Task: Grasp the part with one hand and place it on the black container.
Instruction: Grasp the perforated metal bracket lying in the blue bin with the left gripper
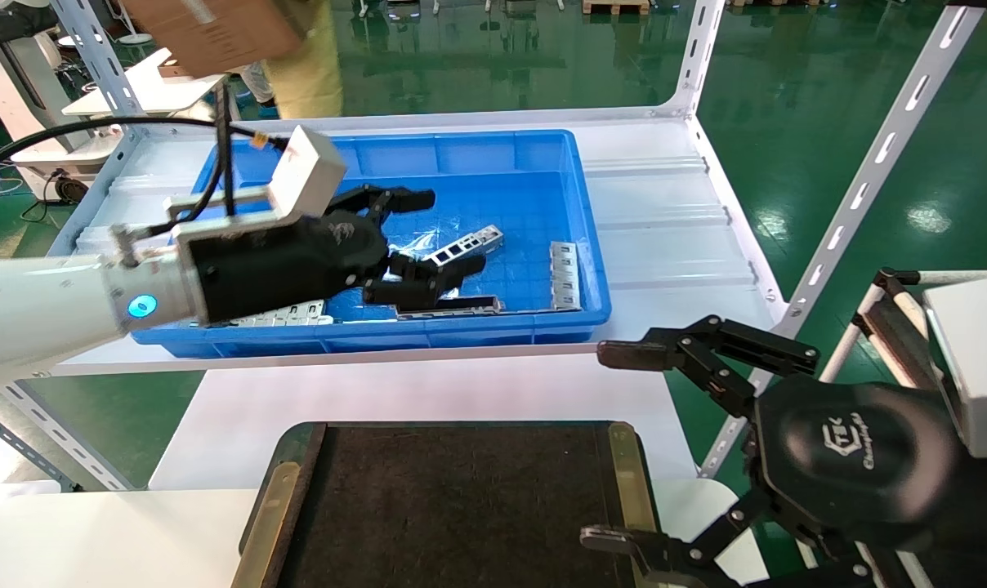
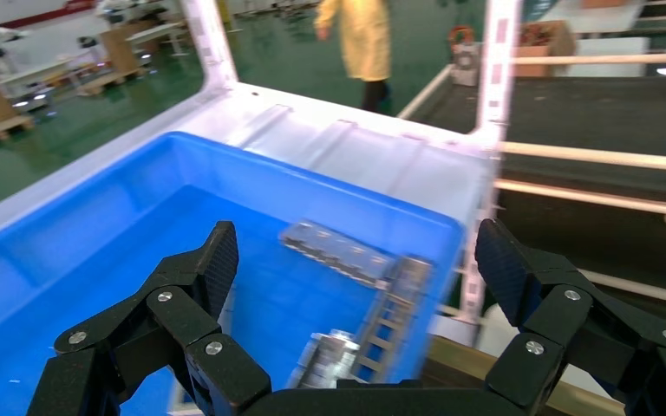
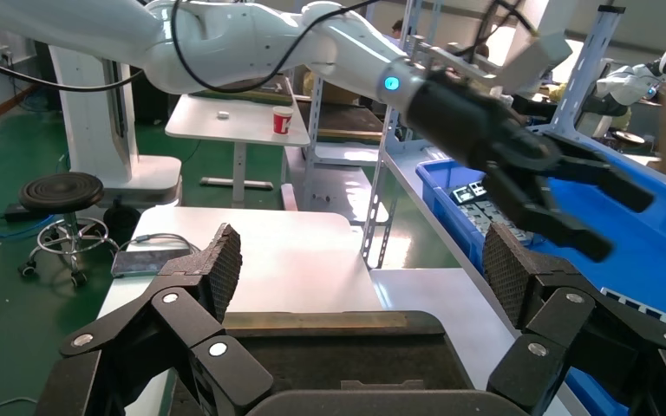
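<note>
Nearest the robot, the black container [image 1: 461, 498], a flat tray with dull gold strips along its side edges, lay on a white table [image 1: 93, 539] with its dark surface bare. The right gripper [image 1: 616, 445] was parked beside the tray's right edge, its fingers spread wide and holding nothing; in the right wrist view the same open fingers [image 3: 217, 264] framed the tray's rim [image 3: 329, 322]. Beyond the tray stood a white shelf [image 1: 665, 237] on slotted white uprights [image 1: 877, 163], carrying a deep blue bin [image 1: 575, 204]. The left gripper [image 1: 428, 237] reached into the bin from the left, its fingers well apart and empty. The part [image 1: 466, 244], a slim light-silver bar with a row of dark square windows, lay tilted on the bin floor in the gap between the two fingers, close to the lower one; contact could not be judged. A darker bar [image 1: 448, 308] lay along the bin's near wall, and grey tabbed plates [image 1: 564, 275] rested near its right wall. In the left wrist view the spread fingers [image 2: 217, 260] hung over the blue floor, with metal pieces [image 2: 338, 251] ahead of them. Farther off lay a glossy green floor [image 1: 502, 65], where a person in a yellow coat [image 1: 305, 57] stood behind the shelf.
</note>
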### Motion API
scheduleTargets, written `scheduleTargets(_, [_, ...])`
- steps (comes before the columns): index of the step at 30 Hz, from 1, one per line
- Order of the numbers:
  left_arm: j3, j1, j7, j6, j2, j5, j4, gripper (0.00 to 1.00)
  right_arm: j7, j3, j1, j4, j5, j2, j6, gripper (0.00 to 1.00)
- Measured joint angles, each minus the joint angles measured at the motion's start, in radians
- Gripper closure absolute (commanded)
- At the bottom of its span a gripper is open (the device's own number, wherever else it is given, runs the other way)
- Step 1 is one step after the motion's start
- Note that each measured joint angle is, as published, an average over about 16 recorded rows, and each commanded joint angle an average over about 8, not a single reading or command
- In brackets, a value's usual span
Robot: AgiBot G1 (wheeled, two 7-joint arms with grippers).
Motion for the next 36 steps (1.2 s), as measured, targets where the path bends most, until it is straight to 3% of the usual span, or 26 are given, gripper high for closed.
scheduleTargets(15, [0.056, -0.149, 0.13, -0.195, 0.205, 0.126, 0.392, 0.0, -0.001, -0.001, 0.0, 0.0, 0.001, 0.0, 0.0, 0.0])
scheduleTargets(27, [0.068, -0.191, 0.2, -0.291, 0.29, 0.149, 0.585, 0.0, -0.001, -0.002, 0.0, 0.0, 0.001, 0.001, 0.001, 0.0])
scheduleTargets(28, [0.068, -0.191, 0.203, -0.297, 0.293, 0.149, 0.593, 0.06, -0.001, -0.002, 0.0, 0.0, 0.001, 0.001, 0.001, 0.0])
scheduleTargets(29, [0.068, -0.192, 0.205, -0.303, 0.297, 0.148, 0.6, 0.18, -0.001, -0.002, 0.0, 0.0, 0.001, 0.001, 0.001, 0.06])
scheduleTargets(35, [0.069, -0.188, 0.208, -0.331, 0.31, 0.142, 0.623, 0.93, -0.001, -0.002, 0.001, 0.0, 0.002, 0.001, 0.001, 0.81])
scheduleTargets(36, [0.069, -0.186, 0.207, -0.336, 0.312, 0.141, 0.624, 0.99, -0.001, -0.003, 0.001, 0.0, 0.002, 0.001, 0.001, 0.93])
